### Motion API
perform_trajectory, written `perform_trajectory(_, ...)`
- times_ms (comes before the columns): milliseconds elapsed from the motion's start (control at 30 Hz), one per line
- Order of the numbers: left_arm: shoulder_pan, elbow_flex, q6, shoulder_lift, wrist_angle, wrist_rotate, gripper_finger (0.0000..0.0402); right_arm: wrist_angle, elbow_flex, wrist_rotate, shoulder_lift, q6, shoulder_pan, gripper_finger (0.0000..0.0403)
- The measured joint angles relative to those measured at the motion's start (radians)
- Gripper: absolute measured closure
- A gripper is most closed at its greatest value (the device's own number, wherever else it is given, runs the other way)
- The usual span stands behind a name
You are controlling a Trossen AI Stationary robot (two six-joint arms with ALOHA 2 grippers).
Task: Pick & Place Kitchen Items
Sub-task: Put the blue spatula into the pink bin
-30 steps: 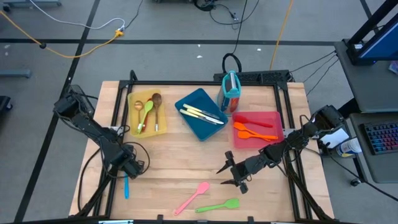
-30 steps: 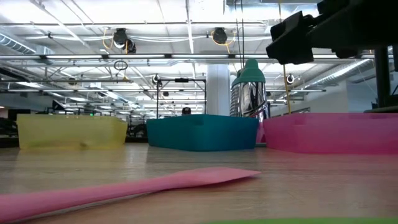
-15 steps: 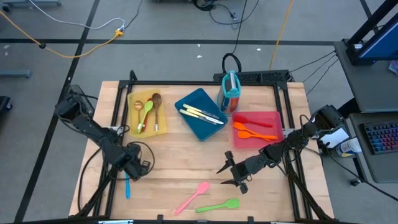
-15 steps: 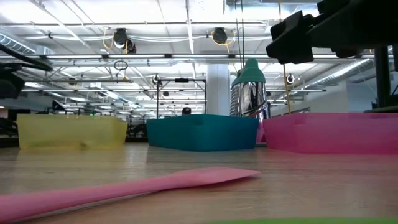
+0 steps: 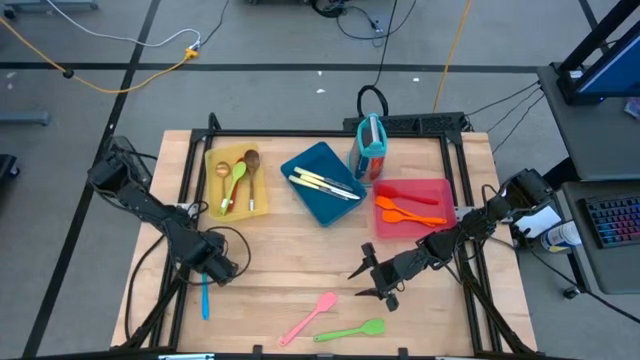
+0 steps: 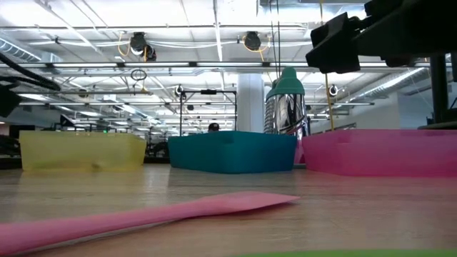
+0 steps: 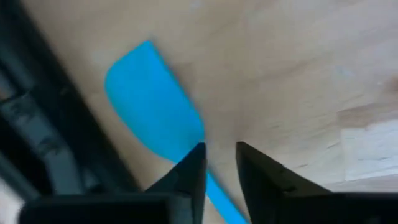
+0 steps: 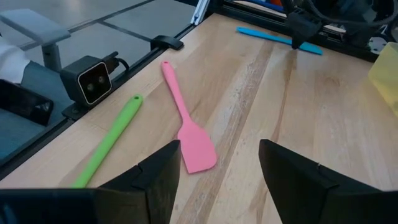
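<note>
A blue spatula (image 5: pixel 204 300) lies flat near the table's left front; its blade (image 7: pixel 152 102) shows in the left wrist view. My left gripper (image 5: pixel 208 275) points down over the spatula's neck, its fingers (image 7: pixel 221 158) a narrow gap apart, with the handle (image 7: pixel 225 205) showing in that gap. My right gripper (image 5: pixel 360 283) hangs open above mid-table, holding nothing. A pink spatula (image 5: pixel 310 318) and a green one (image 5: pixel 352 330) lie by the front edge. My left gripper comes down from above at the blue spatula's neck (image 7: pixel 205 146), where the blade meets the handle. One fingertip (image 7: pixel 193 165) covers that spot. I cannot tell whether the fingers touch the spatula. The spatula lies flat on the table.
At the back stand a yellow tray (image 5: pixel 212 160) with wooden and green utensils, a blue tray (image 5: pixel 300 190) with cream-handled ones, a red tray (image 5: pixel 445 190) with orange and red ones, and an upright teal holder (image 5: pixel 370 145). Bare wood lies between my grippers.
My left gripper has shifted a little toward the table's right and rolled about its own axis; its arm now shows at the low view's left edge. The blue spatula stays on the table.
</note>
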Motion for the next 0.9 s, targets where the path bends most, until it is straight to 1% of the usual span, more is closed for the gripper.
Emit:
perform_trajectory(133, 0.027, 0.043, 0.005, 0.0, -0.075, 0.058, 0.027, 0.0, 0.0, 0.0, 0.0, -0.024, 0.0, 0.0193)
perform_trajectory(267, 0.03, 0.088, -0.022, -0.001, -0.168, 0.032, 0.0247, -0.002, 0.0, 0.0, 0.0, -0.031, 0.0, 0.0193)
perform_trajectory(367, 0.018, 0.074, -0.088, -0.002, -0.203, 0.009, 0.0244, -0.018, 0.0, -0.001, 0.0, -0.031, 0.0, 0.0193)
perform_trajectory(533, 0.0, 0.015, -0.151, -0.002, -0.188, 0.008, 0.0243, -0.026, 0.0, -0.001, 0.0, -0.051, 0.0, 0.0193)
perform_trajectory(633, -0.002, -0.021, -0.174, -0.003, -0.104, -0.007, 0.0243, -0.024, 0.0, -0.001, 0.0, -0.053, 0.0, 0.0193)
perform_trajectory(733, -0.004, -0.056, -0.185, -0.007, -0.042, 0.0, 0.0243, -0.024, 0.0, -0.001, 0.0, -0.053, 0.0, 0.0193)
perform_trajectory(900, -0.022, -0.076, -0.209, -0.009, -0.033, 0.011, 0.0242, -0.024, 0.0, 0.0, 0.0, -0.048, 0.0, 0.0193)
